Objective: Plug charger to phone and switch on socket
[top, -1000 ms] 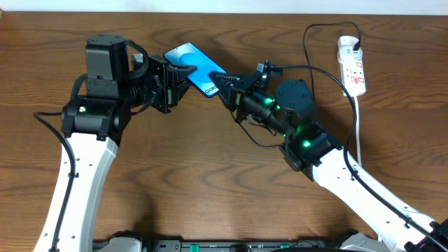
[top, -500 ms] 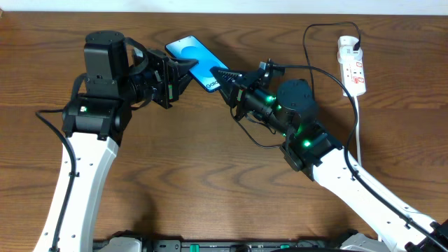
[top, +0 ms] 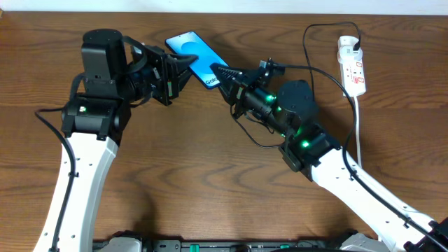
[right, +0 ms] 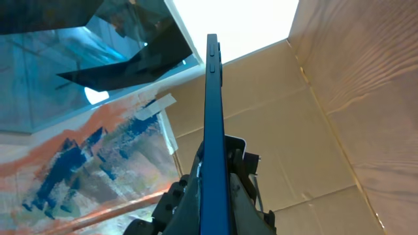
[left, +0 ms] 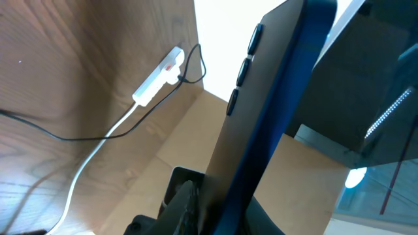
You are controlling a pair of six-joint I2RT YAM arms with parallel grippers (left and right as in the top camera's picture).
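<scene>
Above the table [top: 210, 175], left claw [top: 180, 70] and right claw [top: 219, 74] clamp the phone [top: 190, 49] — long axis far-left to near-right.

White lettering on the phone [top: 194, 56] is too small to read.

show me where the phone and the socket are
phone [top: 189, 50]: overhead view, on its blue screen
socket [top: 353, 67]: overhead view, on its white body by the red switches

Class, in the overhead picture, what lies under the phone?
Wooden table shows around the phone; the right gripper covers its near end, so its port is hidden.
</scene>
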